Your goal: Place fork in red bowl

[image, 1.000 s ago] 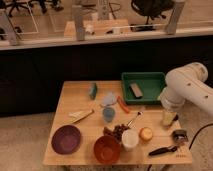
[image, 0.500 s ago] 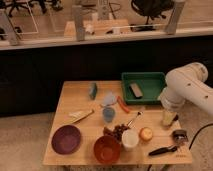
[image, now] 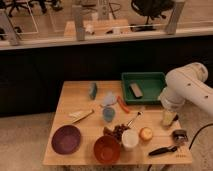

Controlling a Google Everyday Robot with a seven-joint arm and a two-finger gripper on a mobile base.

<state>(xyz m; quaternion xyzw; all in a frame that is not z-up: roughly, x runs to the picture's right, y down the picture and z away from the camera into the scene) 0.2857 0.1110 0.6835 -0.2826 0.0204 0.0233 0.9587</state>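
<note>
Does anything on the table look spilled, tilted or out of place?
Nothing stands out. The fork lies flat behind the white cup, outside the red bowl; the gripper hangs near the table's right edge.

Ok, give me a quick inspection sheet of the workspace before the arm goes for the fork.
Surface: light wooden table, crowded.
Job's things: slim silvery metal fork lies mid-table, outside the round glossy red bowl at the front edge.
Clutter: purple round dish, white cup, black-handled utensil, orange stick, green tray.
Grippers: gripper hangs over the table's right side, fingers open, holding nothing, away from the fork.
Cables: dark cable curves past the table's right front corner.
Surroundings: dark low wall behind; office chair beyond.
</note>
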